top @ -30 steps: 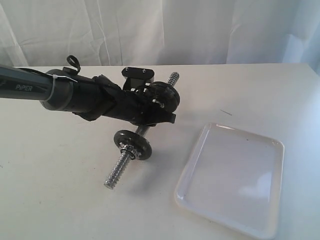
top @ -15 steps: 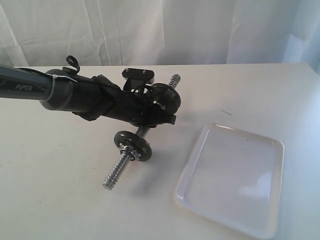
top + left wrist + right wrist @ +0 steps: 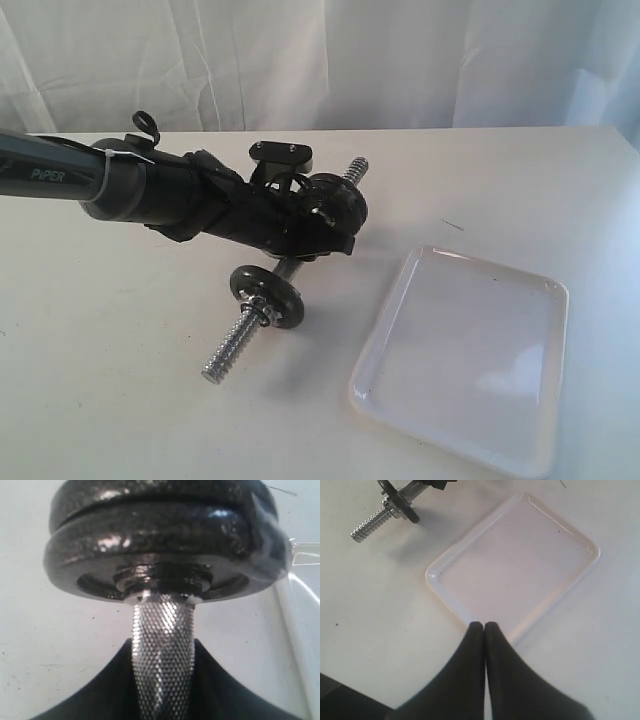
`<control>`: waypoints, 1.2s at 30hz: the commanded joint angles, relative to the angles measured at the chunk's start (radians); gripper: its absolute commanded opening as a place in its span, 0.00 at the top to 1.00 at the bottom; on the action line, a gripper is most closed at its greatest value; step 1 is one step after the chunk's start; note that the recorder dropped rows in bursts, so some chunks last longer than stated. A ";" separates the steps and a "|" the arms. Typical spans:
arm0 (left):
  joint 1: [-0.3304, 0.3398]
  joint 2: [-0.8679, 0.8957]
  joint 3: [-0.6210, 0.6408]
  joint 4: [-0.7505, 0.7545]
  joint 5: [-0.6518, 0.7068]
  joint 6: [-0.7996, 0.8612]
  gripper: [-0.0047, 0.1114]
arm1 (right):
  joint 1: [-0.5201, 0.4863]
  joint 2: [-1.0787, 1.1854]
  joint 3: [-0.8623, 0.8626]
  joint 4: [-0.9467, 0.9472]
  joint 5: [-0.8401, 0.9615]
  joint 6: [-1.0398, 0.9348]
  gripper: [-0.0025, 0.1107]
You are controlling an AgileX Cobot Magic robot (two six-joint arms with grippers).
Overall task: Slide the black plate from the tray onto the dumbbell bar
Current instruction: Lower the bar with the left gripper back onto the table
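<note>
Between the dark fingers (image 3: 90, 700) of the left gripper (image 3: 318, 228) runs the knurled middle of the dumbbell bar (image 3: 162, 670). The jaws stand only partly apart and they are closed on this rod and on nothing else.

Just past the fingertips, toward the far end of the bar, two black discs sit pressed one against the other on the rod. The outer one, farther from the gripper, is the black plate (image 3: 160, 495). The inner disc (image 3: 150, 545) lies between it and the fingers, with a dark collar (image 3: 160, 582) on the face turned to them.

On the opposite side of this gripper, on the same rod, sits a third black disc (image 3: 268, 292) with a silver nut (image 3: 258, 303). Beyond it the threaded end (image 3: 222, 358) slopes down to the white table (image 3: 120, 400); whether it touches I cannot tell.

The tray (image 3: 520, 555) lies flat on the table, well apart from the left gripper. The right gripper (image 3: 484, 625) hangs with its tips above the tray's rim, both fingers pressed together and holding nothing.
</note>
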 commanded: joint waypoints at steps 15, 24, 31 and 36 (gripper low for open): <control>-0.002 -0.072 -0.049 -0.073 -0.034 -0.059 0.66 | -0.002 -0.005 0.002 -0.010 0.007 -0.002 0.98; 0.000 -0.072 -0.049 -0.089 0.047 -0.061 0.51 | -0.002 -0.005 0.002 -0.010 0.007 -0.002 0.98; 0.000 -0.072 -0.049 -0.087 0.057 -0.058 0.49 | -0.002 -0.005 0.002 -0.010 0.007 -0.002 0.98; 0.000 -0.072 -0.049 -0.085 0.051 -0.054 0.51 | -0.002 -0.005 0.002 -0.010 0.007 -0.002 0.98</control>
